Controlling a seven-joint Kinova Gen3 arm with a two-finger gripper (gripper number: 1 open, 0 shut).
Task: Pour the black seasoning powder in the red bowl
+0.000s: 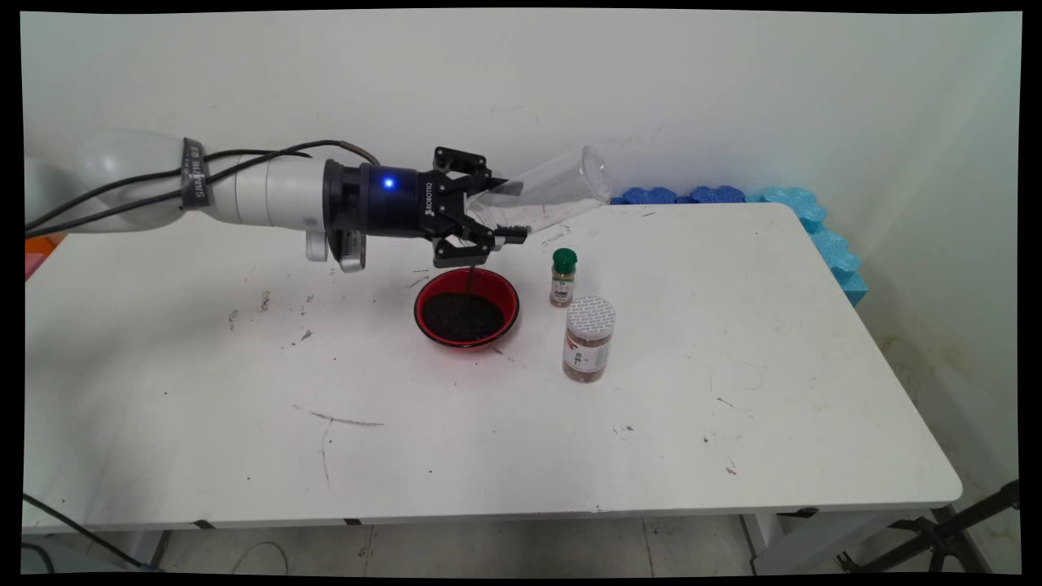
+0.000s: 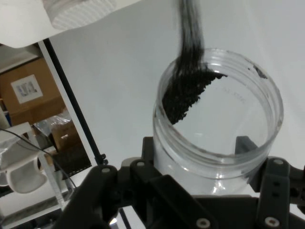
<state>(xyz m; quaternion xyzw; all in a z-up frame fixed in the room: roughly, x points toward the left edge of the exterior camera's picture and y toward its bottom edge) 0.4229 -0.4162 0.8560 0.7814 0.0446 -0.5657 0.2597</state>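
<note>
We start with the tabletop [image 1: 733, 423], wide and white and scuffed with dark specks, and above its middle the pincer [image 1: 487, 232] reaches in from nine o'clock, closed around a clear plastic jar [image 1: 553, 194] near its mouth end. The jar lies tipped, its base up toward two o'clock and its mouth angled down, and a thin dark stream drops from the lip straight into the red bowl [image 1: 466, 308] right under the pincer, already dark across its floor with black grains [image 1: 461, 316]. At three o'clock of the bowl, just beside it, stands a tan-filled jar with a white lid [image 1: 588, 338], and at about two o'clock a small green-capped spice bottle [image 1: 562, 277], both upright and clear of the pour. Our read on the clear jar: light now that it is nearly drained, rigid but thin-walled, smooth and likely slick, so the threaded neck looks the surest place to take it, and too hard a squeeze could bow it. The main view gives us the bowl, the neighbours and the tilt; the hand view loses all of those, yet looks into the jar's mouth [image 2: 219, 109], where the last clump of grains [image 2: 188, 93] clings at ten o'clock and streams off the lip.
</note>
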